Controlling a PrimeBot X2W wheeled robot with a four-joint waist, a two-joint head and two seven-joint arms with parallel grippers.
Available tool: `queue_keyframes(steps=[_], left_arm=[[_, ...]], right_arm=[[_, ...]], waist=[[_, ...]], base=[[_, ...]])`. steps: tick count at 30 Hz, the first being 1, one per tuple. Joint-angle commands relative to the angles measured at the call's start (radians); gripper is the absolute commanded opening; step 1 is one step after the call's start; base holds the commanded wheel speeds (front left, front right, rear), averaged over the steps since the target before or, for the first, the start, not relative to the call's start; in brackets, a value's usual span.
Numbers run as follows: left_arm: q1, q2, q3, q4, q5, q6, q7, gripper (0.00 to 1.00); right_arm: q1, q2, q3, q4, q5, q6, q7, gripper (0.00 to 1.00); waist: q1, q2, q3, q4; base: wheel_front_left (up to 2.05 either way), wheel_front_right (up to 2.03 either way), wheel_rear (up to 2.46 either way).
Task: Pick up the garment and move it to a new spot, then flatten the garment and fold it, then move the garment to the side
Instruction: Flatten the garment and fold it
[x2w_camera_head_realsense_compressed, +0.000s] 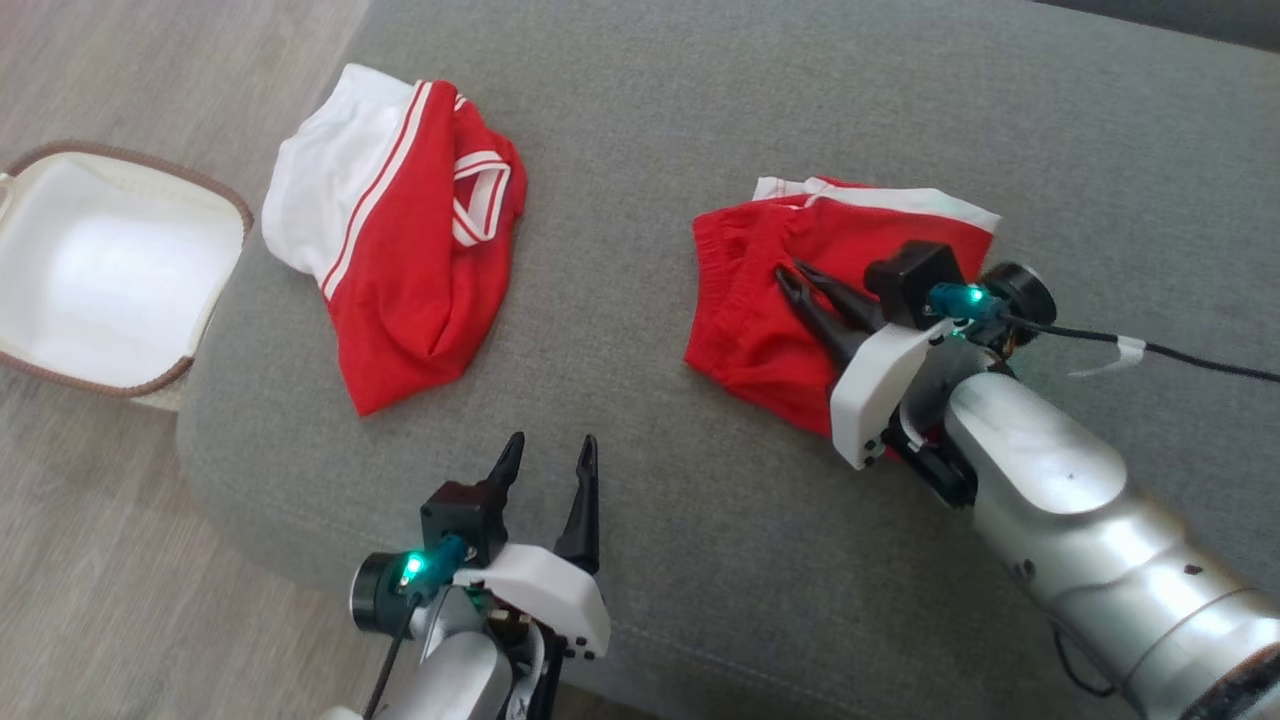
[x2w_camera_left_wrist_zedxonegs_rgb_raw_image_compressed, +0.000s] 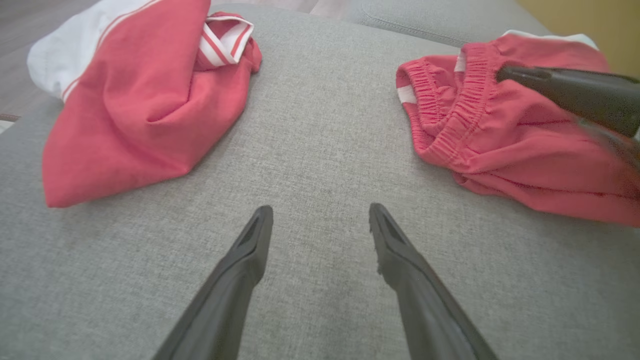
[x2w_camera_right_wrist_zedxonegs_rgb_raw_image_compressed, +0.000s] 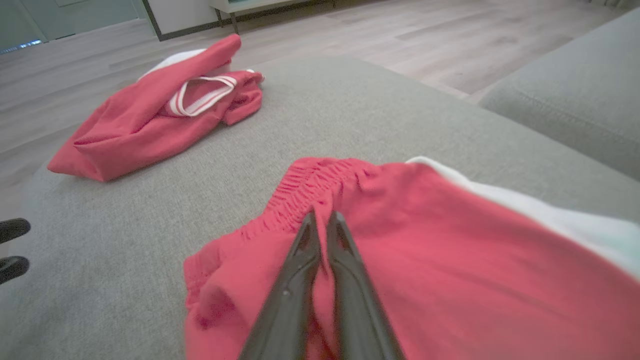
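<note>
1. The red shorts (x2w_camera_head_realsense_compressed: 755, 320) lie crumpled on the right part of the grey sofa cushion (x2w_camera_head_realsense_compressed: 620, 300), with a white band (x2w_camera_head_realsense_compressed: 900, 200) along their far edge. The gathered elastic waist (x2w_camera_right_wrist_zedxonegs_rgb_raw_image_compressed: 300, 190) faces the middle of the cushion.
2. My right gripper (x2w_camera_head_realsense_compressed: 790, 272) is over the shorts. In its wrist view the two fingers are nearly together at the tips (x2w_camera_right_wrist_zedxonegs_rgb_raw_image_compressed: 320, 216), just behind the waist, and a thin fold of the red cloth sits pinched between them.
3. My left gripper (x2w_camera_head_realsense_compressed: 552, 445) is near the front edge of the cushion, well apart from both garments. Its fingers are spread wide (x2w_camera_left_wrist_zedxonegs_rgb_raw_image_compressed: 320, 210), with bare grey fabric between them, and they hold nothing.
4. A second garment, a red and white shirt (x2w_camera_head_realsense_compressed: 410, 250) with a striped collar (x2w_camera_left_wrist_zedxonegs_rgb_raw_image_compressed: 225, 40), lies bunched at the left end of the cushion.
5. A white basket (x2w_camera_head_realsense_compressed: 110, 270) with a brown rim stands on the wooden floor, just beside the left end of the cushion.
</note>
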Motion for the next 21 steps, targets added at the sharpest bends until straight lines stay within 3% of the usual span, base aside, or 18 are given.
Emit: queue_keyframes(steps=[1, 8, 15, 18, 21], left_arm=[[-0.041, 0.007, 0.025, -0.021, -0.008, 0.007, -0.006, 1.00], [-0.059, 0.007, 0.034, -0.024, -0.002, 0.019, -0.006, 1.00], [-0.065, 0.007, 0.070, -0.031, 0.023, 0.024, -0.006, 1.00], [-0.065, 0.007, 0.092, -0.032, 0.040, 0.025, -0.006, 1.00], [-0.062, 0.007, 0.127, -0.029, 0.064, 0.028, -0.006, 1.00]], right_arm=[[-0.018, 0.029, 0.011, 0.005, 0.021, 0.007, -0.015, 1.00], [-0.030, 0.057, 0.019, 0.093, 0.088, 0.007, -0.093, 1.00], [-0.030, 0.056, -0.049, 0.091, 0.110, 0.007, -0.158, 1.00], [-0.015, 0.042, -0.141, 0.059, 0.086, 0.007, -0.163, 1.00], [0.072, 0.029, -0.351, -0.026, 0.004, 0.007, -0.164, 1.00]], waist=[[0.0000, 0.0000, 0.004, 0.005], [0.0000, 0.0000, -0.004, -0.023], [0.0000, 0.0000, -0.031, -0.095], [0.0000, 0.0000, -0.047, -0.141], [0.0000, 0.0000, -0.071, -0.200]], base=[[0.00, 0.00, 0.00], [0.00, 0.00, 0.00], [0.00, 0.00, 0.00], [0.00, 0.00, 0.00], [0.00, 0.00, 0.00]])
